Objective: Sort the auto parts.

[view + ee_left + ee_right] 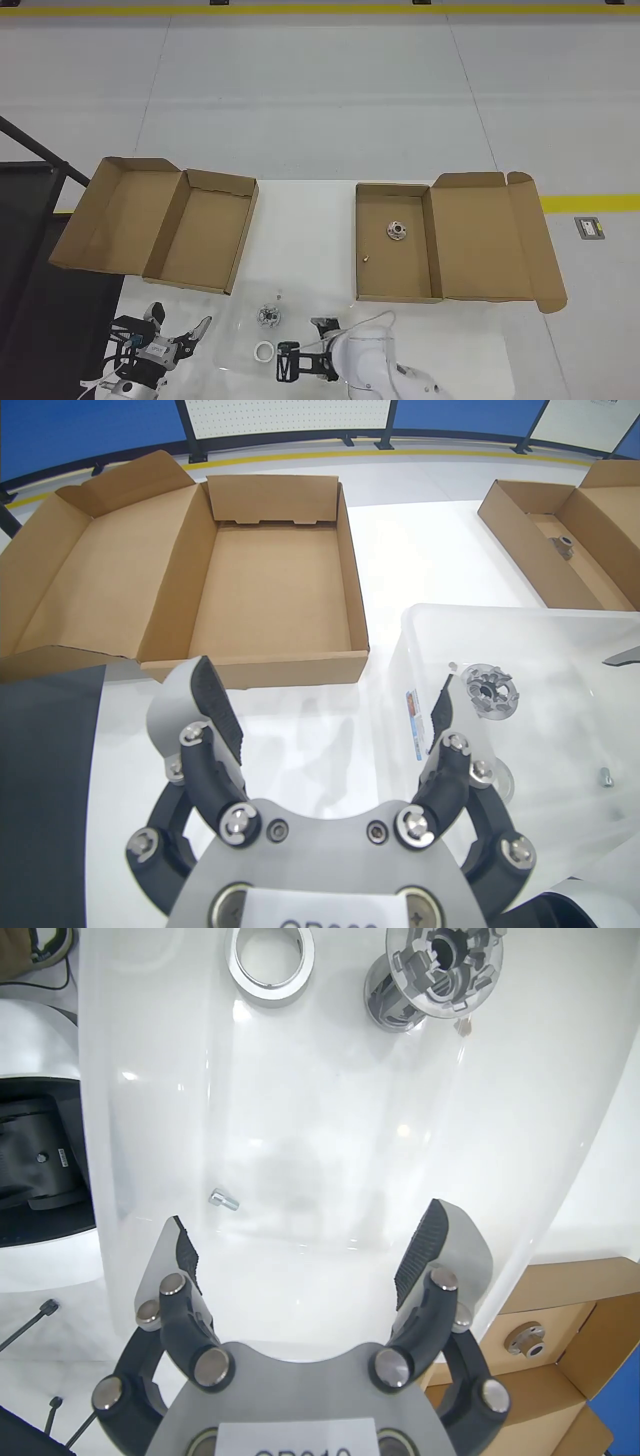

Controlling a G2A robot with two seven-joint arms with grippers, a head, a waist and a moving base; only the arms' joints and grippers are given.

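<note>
Grey cast metal, toothed and flanged: a hub-like part [435, 973] on the floor of a clear plastic bin [407, 635], with a plain silver metal ring [272, 965] just beside it and a small silver bolt [223, 1199] apart from both, nearer the right gripper [305, 1245]. That gripper over the bin, jaws spread wide, nothing between them. Same for the left gripper [330, 705]: spread, empty, just beside the bin's wall. Beyond, an empty brown cardboard box [200, 240] to the left. To the right, a second brown cardboard box [395, 275] holding a grey flanged metal bushing [396, 231]. Likely trouble: a fingertip catching the hard-to-see clear rim and shoving the bin; the tiny bolt rolling out of broad ribbed pads; both arms crowding one bin and clashing.
</note>
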